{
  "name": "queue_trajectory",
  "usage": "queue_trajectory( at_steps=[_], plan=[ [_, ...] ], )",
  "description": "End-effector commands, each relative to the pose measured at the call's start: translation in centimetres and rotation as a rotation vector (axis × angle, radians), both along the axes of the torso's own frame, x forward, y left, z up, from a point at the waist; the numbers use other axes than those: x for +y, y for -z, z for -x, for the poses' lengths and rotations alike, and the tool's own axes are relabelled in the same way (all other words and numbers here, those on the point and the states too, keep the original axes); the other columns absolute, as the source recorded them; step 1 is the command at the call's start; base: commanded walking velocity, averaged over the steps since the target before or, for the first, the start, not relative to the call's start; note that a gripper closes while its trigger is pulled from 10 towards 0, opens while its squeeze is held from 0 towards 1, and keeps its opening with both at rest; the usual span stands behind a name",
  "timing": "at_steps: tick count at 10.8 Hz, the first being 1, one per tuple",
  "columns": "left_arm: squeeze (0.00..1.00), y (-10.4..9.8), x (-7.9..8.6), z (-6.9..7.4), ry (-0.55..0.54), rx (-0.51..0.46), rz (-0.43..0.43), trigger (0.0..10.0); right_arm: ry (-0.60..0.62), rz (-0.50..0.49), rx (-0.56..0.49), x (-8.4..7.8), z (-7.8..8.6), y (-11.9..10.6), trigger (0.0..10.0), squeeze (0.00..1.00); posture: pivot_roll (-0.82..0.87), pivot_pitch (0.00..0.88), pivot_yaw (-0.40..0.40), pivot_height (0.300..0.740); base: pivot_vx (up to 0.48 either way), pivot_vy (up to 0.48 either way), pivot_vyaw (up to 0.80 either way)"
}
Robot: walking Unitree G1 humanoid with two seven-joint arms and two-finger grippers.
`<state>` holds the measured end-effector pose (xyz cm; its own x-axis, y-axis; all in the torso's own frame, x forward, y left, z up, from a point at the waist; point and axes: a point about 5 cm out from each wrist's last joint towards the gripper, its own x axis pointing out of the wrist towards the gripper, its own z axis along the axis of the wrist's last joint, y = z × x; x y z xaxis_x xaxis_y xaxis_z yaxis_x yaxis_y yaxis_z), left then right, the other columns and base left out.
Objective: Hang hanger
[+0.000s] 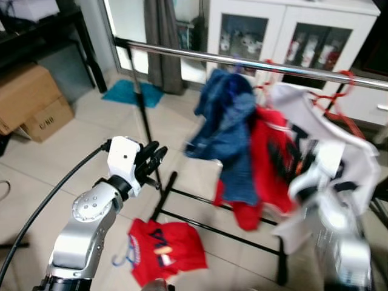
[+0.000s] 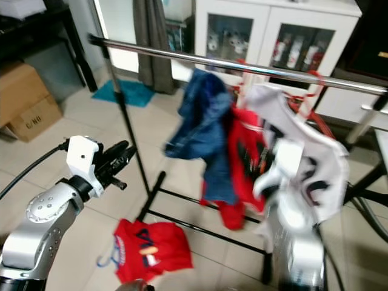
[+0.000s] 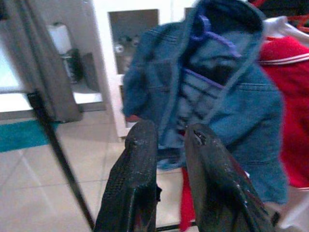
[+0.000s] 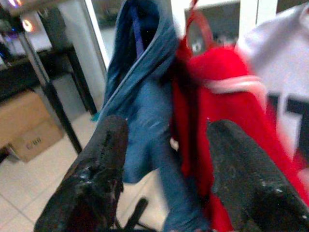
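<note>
Left gripper (image 3: 170, 130) of two long black fingers: raised beside the upright pole of the rack, fingers almost pressed together, nothing between them. Right gripper (image 4: 169, 128): fingers spread wide and empty, close before the hanging clothes, arm blurred in the head views.

Thin blue hanger (image 1: 123, 257) inside the red printed T-shirt (image 1: 167, 248): flat on the tiled floor, just beside the black base bar (image 1: 212, 224) of the rack. Probably the piece to hang.

For a good step:
- Bend down and open the left fingers first; then pinch the hanger at the neck under the hook, not the cloth alone.
- Lift straight up, well apart from the base bar, so that the shirt does not slide off.
- Choose the bare part of the shiny steel rail (image 1: 182, 54), on the left of the blue denim jacket (image 1: 227, 133).
- Bring the hook over the rail, lower until seated, only then release.
- Keep the right arm away from the white shirt (image 1: 339, 139) and the red garment (image 1: 270, 151), to avoid pulling them down.
</note>
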<state>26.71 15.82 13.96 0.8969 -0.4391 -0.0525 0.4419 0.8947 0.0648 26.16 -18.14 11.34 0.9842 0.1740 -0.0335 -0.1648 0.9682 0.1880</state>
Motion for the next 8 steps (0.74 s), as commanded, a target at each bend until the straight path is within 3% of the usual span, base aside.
queue_trajectory(
  at_steps=[1,3,5,8],
  plan=[
    [0.0,-0.3,0.3,-0.3,-0.042,-0.014,0.002,10.0,-0.011,0.028,-0.031,0.3,-0.1,-1.1,10.0,1.0,-0.01,0.0,0.022,0.74,0.0,0.0,0.0],
    [0.0,0.4,0.3,-0.4,-0.077,-0.017,-0.059,10.0,-0.021,0.092,-0.039,0.7,-0.4,-1.5,10.0,1.0,-0.01,0.0,0.017,0.74,0.0,0.0,0.0],
    [0.0,0.5,0.3,-0.5,-0.103,-0.011,-0.033,10.0,-0.052,0.079,0.029,1.4,-0.4,-0.7,10.0,1.0,-0.01,0.0,0.004,0.74,0.289,0.0,0.0],
    [0.0,0.7,-0.4,-0.5,-0.063,-0.008,-0.055,10.0,-0.025,0.105,0.036,1.4,-0.6,-0.7,10.0,1.0,-0.01,0.0,0.0,0.74,0.35,0.0,0.7]
  ],
)
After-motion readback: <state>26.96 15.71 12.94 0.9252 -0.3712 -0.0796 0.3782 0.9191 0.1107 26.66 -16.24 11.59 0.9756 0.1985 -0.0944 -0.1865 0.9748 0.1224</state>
